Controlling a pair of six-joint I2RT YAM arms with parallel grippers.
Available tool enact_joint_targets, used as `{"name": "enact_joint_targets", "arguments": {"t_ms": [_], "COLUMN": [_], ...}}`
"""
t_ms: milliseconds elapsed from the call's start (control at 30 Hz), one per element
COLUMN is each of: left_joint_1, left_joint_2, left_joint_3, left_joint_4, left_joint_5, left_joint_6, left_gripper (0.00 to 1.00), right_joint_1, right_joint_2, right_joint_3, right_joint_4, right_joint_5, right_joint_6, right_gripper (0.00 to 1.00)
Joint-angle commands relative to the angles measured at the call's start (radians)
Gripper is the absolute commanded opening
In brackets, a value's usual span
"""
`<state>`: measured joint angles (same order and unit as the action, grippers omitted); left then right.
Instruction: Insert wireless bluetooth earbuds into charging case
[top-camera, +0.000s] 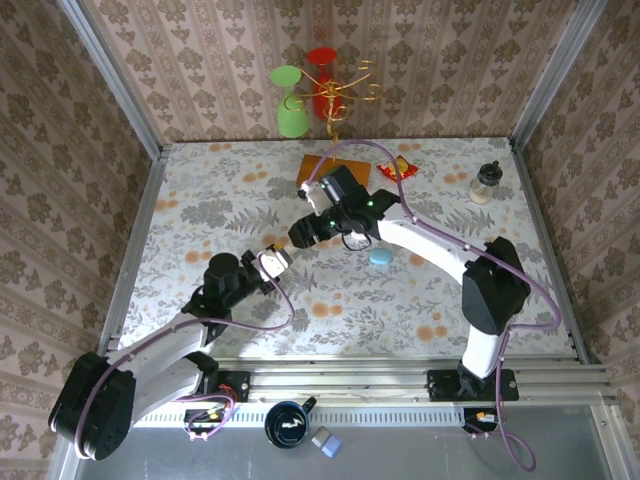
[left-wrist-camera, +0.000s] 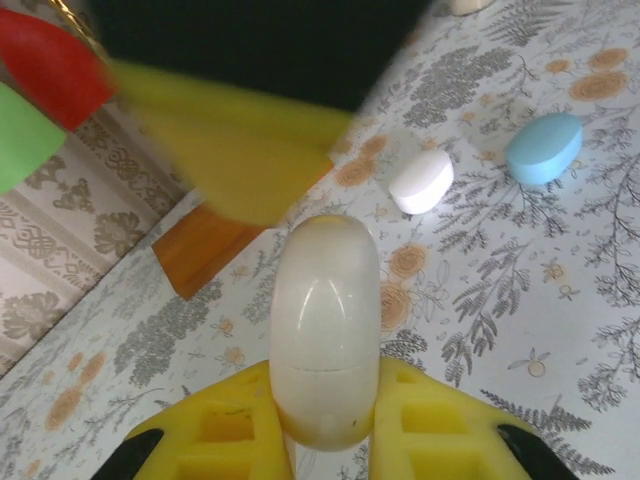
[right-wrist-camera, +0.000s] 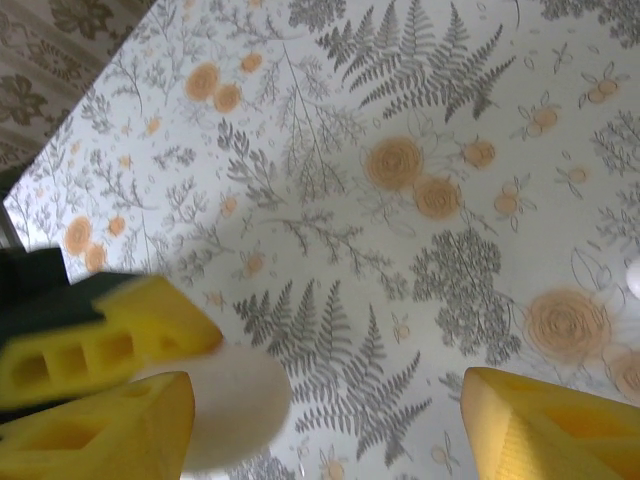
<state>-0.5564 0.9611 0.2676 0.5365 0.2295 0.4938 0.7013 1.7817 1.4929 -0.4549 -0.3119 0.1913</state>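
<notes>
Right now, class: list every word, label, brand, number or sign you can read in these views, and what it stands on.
No text can be read in any view.
Red and yellow packet: print, if any, too small to read.
White case in the left claw: plain, no marking.
Blue case: plain, no marking.

Blurred yellow finger (left-wrist-camera: 230, 150) overhead; lower end of white case (left-wrist-camera: 325, 320) hidden between pads (left-wrist-camera: 230, 440) of left hand (left-wrist-camera: 325, 405).
</notes>
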Motion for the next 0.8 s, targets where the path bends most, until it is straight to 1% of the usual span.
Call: {"name": "enact_joint_targets", "arguments": {"t_ms": [0, 100, 167, 233, 267, 300, 400, 467, 567, 600, 767], "left_joint_1": [0.000, 0.000, -0.001, -0.002, -0.003, -0.004, -0.007, -0.010, -0.015, -0.018, -0.031], "left_joint_2": [-0.031, -0.039, -0.050, -0.060, -0.063, -0.065, -0.074, -0.082, -0.079, -0.078, -0.067], "left_joint_3": [0.009, 0.020, 0.027, 0.031, 0.034, 0.037, 0.045, 0.051, 0.061, 0.062, 0.066], "left_joint_4": [0.035, -0.007, -0.042, -0.072, -0.085, -0.095, -0.127, -0.144, -0.156, -0.154, -0.144], "left_joint_5": [0.003, 0.033, 0.059, 0.083, 0.094, 0.102, 0.124, 0.149, 0.178, 0.182, 0.188], "left_joint_6": [-0.008, 0.004, 0.012, 0.018, 0.023, 0.025, 0.029, 0.029, 0.024, 0.023, 0.027], "left_gripper": [0.00, 0.00, 0.00, 0.00, 0.00, 0.00, 0.00, 0.00, 0.00, 0.00, 0.00], "right_joint_1": [-0.003, -0.017, -0.019, -0.019, -0.016, -0.008, 0.003, 0.004, 0.017, 0.025, 0.055], "right_joint_2": [-0.081, -0.162, -0.220, -0.274, -0.309, -0.339, -0.383, -0.410, -0.396, -0.362, -0.288], "right_joint_3": [-0.063, -0.145, -0.198, -0.246, -0.291, -0.343, -0.437, -0.437, -0.403, -0.391, -0.324], "right_joint_4": [-0.021, 0.065, 0.109, 0.124, 0.144, 0.174, 0.253, 0.241, 0.189, 0.178, 0.161], "right_joint_5": [0.048, 0.055, 0.043, -0.008, -0.051, -0.068, -0.064, -0.060, -0.059, -0.063, -0.092], "right_joint_6": [-0.053, -0.087, -0.160, -0.293, -0.416, -0.526, -0.758, -0.852, -0.977, -1.009, -1.070], "right_gripper": [0.73, 0.73, 0.75, 0.77, 0.77, 0.76, 0.72, 0.71, 0.70, 0.69, 0.68]}}
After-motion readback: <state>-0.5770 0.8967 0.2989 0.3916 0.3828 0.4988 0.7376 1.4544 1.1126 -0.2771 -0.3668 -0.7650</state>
